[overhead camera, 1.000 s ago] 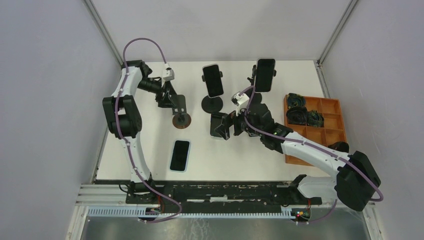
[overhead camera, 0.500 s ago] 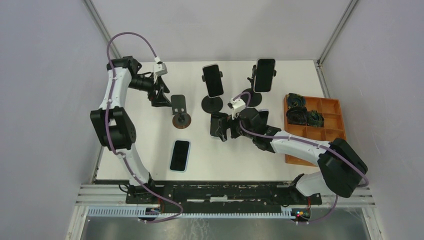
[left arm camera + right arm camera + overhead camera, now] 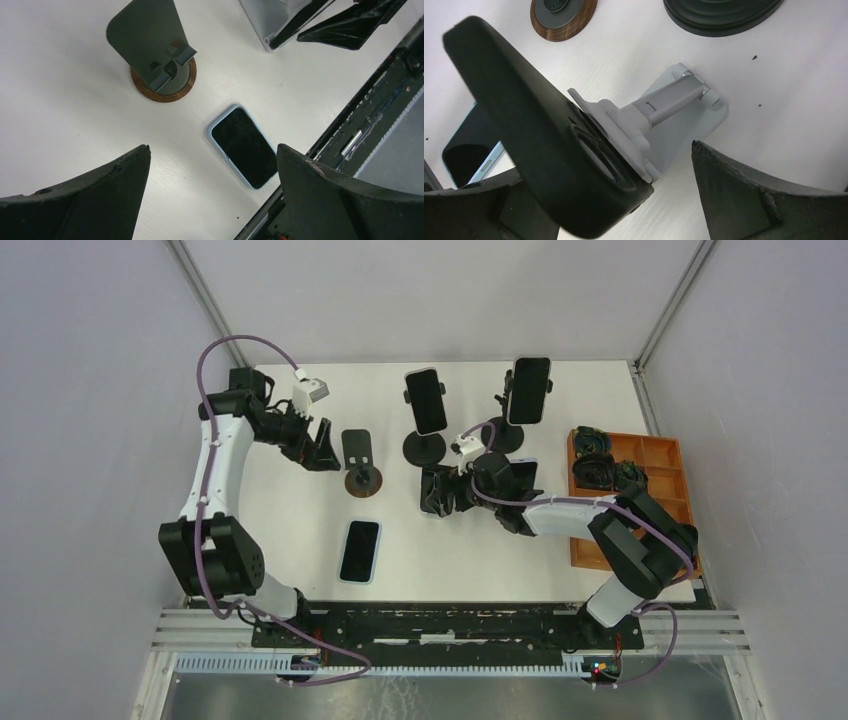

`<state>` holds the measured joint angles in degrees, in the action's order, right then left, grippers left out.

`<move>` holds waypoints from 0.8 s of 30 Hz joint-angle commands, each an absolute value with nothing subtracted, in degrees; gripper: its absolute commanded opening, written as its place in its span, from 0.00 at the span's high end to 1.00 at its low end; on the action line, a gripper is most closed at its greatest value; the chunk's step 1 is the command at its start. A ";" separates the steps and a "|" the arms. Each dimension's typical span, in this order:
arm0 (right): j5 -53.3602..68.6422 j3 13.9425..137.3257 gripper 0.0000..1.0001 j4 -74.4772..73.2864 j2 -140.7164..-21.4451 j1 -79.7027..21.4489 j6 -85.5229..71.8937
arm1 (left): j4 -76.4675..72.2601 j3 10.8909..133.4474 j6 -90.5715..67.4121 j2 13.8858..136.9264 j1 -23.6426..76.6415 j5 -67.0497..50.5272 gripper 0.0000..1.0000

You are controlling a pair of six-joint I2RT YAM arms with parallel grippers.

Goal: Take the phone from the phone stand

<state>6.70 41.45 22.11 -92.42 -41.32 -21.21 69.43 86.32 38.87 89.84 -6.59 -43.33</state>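
Right hand (image 3: 441,490) is down at mid-bench, and its fingers are spread apart with nothing gripped. From the right wrist camera I see the black phone (image 3: 534,125) mounted tilted on the grey folding stand (image 3: 674,100), and it sits right between the two fingers. One finger (image 3: 469,212) is tucked low beside the phone's edge, and I can't tell if it touches. The other finger (image 3: 769,200) is off to the far side, clear of both phone and stand. Over on my left, the left hand (image 3: 322,445) hangs wide open just beside an empty round wooden-based stand (image 3: 155,55). A blue-cased phone (image 3: 244,146) lies flat, screen up, on the bench (image 3: 300,540) near that stand.
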 commanded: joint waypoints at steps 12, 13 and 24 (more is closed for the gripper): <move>10.20 44.52 0.33 33.96 -97.00 -40.34 -18.58 | 65.96 74.95 41.08 78.95 -2.89 -46.51 0.00; 10.57 44.37 0.38 34.61 -97.28 -40.31 -18.67 | 66.26 74.36 41.58 78.57 -2.46 -46.91 0.00; 14.72 42.48 1.00 35.99 -93.91 -40.43 -20.07 | 72.97 70.12 57.39 76.26 -0.84 -57.05 0.00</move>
